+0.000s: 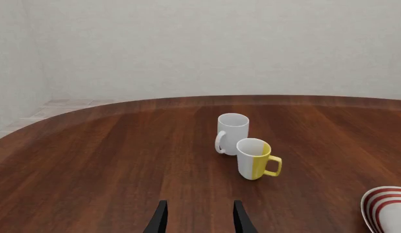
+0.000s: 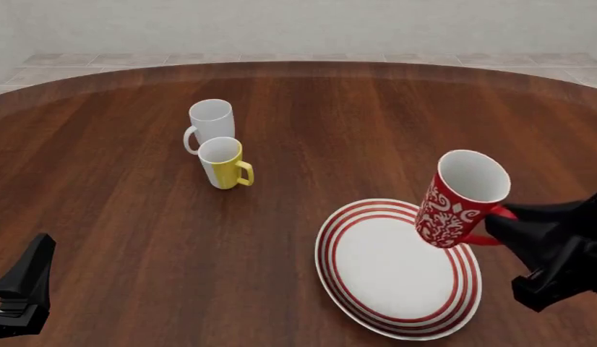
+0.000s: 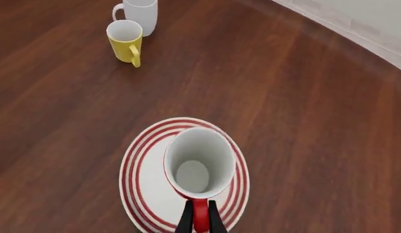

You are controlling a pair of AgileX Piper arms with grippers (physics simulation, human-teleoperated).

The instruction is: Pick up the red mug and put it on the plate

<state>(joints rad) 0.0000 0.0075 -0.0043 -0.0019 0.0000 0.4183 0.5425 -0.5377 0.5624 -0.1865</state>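
Note:
The red mug (image 2: 460, 200) with its white floral pattern hangs tilted in the air over the right part of the plate (image 2: 376, 278). My right gripper (image 2: 499, 225) is shut on the mug's red handle. In the right wrist view I look into the mug's white inside (image 3: 199, 165), with the fingers (image 3: 200, 219) clamped on the handle and the red-ringed plate (image 3: 145, 194) beneath. My left gripper (image 1: 199, 218) is open with nothing between its fingers, low at the table's near left corner (image 2: 24, 285), far from the mug.
A plain white mug (image 2: 211, 123) and a yellow mug (image 2: 223, 163) stand together at the back left of the brown table (image 2: 116, 210). They also show in the left wrist view, white mug (image 1: 231, 133) behind yellow mug (image 1: 255, 158). The plate's rim (image 1: 385, 208) peeks in there.

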